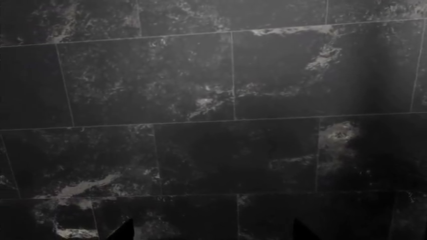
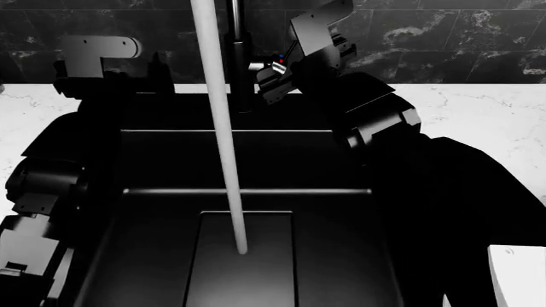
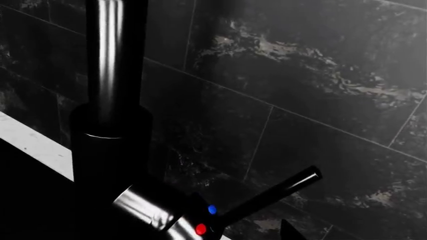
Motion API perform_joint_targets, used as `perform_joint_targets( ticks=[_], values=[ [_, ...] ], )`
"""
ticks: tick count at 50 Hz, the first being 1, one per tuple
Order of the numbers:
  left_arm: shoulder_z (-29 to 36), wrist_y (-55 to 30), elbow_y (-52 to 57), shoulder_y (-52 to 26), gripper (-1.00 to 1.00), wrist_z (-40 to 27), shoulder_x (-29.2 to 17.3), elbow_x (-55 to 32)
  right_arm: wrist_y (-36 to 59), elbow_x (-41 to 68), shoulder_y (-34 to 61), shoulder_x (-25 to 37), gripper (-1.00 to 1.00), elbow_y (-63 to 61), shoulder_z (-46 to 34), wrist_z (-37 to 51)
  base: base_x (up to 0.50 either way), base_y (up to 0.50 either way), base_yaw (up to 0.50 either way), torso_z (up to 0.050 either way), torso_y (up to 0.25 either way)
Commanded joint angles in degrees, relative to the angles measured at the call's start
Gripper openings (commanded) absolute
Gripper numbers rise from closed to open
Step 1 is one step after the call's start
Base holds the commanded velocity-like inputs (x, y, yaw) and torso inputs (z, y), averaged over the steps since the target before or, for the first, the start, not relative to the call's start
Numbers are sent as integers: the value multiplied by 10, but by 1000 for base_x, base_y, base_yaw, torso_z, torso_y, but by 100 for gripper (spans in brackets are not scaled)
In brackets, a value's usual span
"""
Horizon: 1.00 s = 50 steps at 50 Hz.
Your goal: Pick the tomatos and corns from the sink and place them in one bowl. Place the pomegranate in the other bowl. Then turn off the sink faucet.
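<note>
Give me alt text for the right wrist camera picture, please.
A dark metal faucet rises close to the camera, its thin black handle sticking out beside small red and blue dots. Behind it is a black marble tile wall.

Both arms point(image 2: 375, 128) are black, blocky and segmented — with grey angular brackets near each claw.

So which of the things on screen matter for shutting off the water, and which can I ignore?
Matter:
faucet
faucet handle
water stream
sink
right gripper, next to the handle

Ignore:
tiled wall
white countertop
left gripper, up by the wall
white object at the frame's lower corner
</note>
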Motion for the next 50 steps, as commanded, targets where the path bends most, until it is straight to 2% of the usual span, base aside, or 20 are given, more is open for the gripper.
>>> perform_joint_targets(
  ticks=[1,30,31,32,33,50],
  values=[
    [-1,2,-18,-10,100,6,3,1,0,1,0,0,100,0,-1,0,0,0,0,0,0],
    [-1,-12,-6,-21,100,7,0,-2,0,1,0,0,100,0,-1,0,0,0,0,0,0],
    [-1,-10,-9,-21,100,8,0,-2,-86,0,15,0,100,-86,-18,-86,0,0,0,0,0],
    [-1,-9,-10,-21,100,9,1,-2,-115,4,15,0,100,-89,-19,-172,0,0,0,0,0],
    [-1,-9,-10,-21,100,9,0,-2,-117,7,14,0,100,-91,-19,-210,0,0,0,0,0],
    [-1,-6,-12,-18,100,13,3,-2,-98,15,-2,0,100,-91,-21,-212,0,0,0,0,0]
  ],
)
